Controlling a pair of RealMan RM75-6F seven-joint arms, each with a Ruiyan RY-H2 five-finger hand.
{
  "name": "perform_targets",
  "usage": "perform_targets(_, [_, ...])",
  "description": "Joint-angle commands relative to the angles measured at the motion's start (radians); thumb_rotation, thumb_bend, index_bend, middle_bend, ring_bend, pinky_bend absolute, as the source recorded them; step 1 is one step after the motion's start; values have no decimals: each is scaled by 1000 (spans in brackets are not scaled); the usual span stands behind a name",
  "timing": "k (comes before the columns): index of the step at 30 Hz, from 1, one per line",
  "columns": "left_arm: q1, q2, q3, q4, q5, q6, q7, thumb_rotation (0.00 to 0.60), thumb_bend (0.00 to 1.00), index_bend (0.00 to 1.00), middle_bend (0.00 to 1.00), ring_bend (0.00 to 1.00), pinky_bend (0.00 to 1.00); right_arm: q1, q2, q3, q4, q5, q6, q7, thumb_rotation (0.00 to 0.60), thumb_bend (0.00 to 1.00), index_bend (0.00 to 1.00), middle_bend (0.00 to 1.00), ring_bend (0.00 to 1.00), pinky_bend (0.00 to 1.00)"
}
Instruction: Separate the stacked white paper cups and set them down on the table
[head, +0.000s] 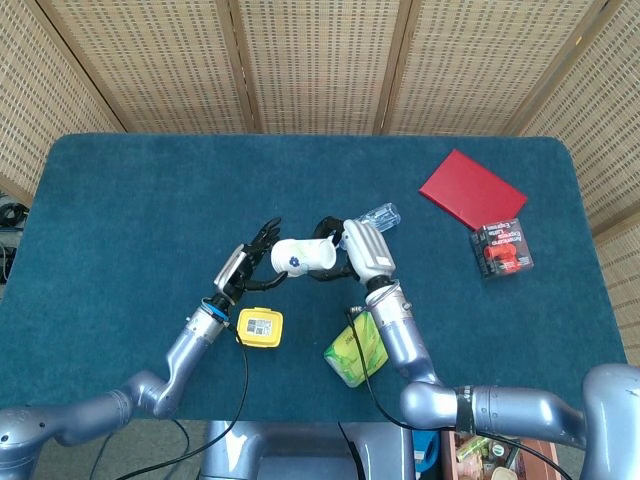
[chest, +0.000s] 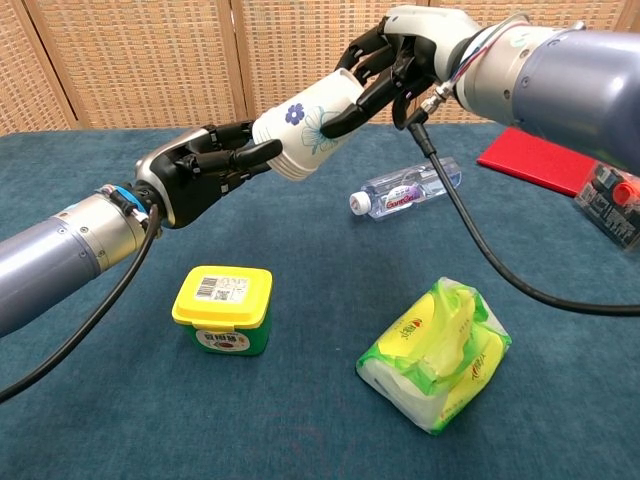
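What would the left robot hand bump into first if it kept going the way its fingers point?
Most likely the stacked white paper cups that the right robot hand holds; the left robot hand fingertips already seem to reach their rim.
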Motion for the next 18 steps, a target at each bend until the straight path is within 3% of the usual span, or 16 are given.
perform_targets(1, [1, -1, 3, 0, 1, 1, 1, 600, 396, 633, 0, 0, 0, 0, -1, 0, 2, 1, 0, -1, 600, 215, 783, 658, 509, 716])
perform_targets(18, [13, 12, 1, 12, -6, 3, -8, 600, 407, 662, 0, 0, 0, -12, 14, -3, 9, -4, -8, 4, 600, 215, 784, 657, 510, 716])
